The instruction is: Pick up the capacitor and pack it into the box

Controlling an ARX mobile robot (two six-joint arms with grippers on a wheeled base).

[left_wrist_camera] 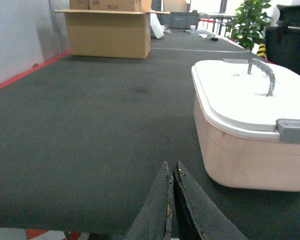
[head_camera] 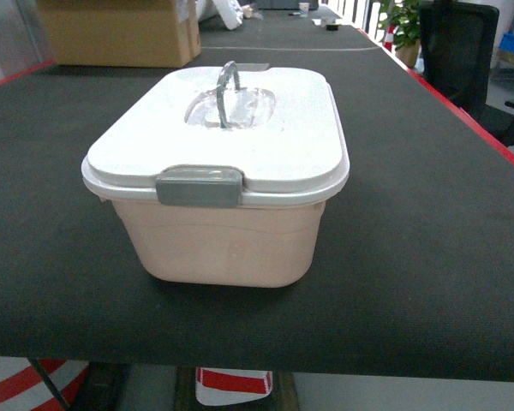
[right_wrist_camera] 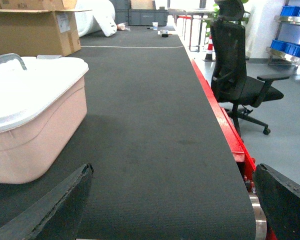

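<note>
Head view: pale pink rounded plastic tub (head_camera: 227, 244), white lid latched, on the dark worktop (head_camera: 428, 257).
Left end effector (left_wrist_camera: 172, 200) clenched, right end effector (right_wrist_camera: 172, 200) released; unlatch the grey clasp (head_camera: 199, 187) first, no capacitor visible.

The setting is an industrial workshop or logistics test floor. A long workbench (right_wrist_camera: 155, 125) covered in dark ribbed matting runs the length of the room, with a red strip along its right edge. An open brown cardboard carton (left_wrist_camera: 110, 32) stands at the far left corner. Blue plastic bins (right_wrist_camera: 295, 12) sit on metal shelving at the right. A black office chair (right_wrist_camera: 240, 75) stands on the grey floor beside the bench. A potted plant (left_wrist_camera: 252, 20) and a traffic cone (right_wrist_camera: 209, 47) are visible beyond.
</note>
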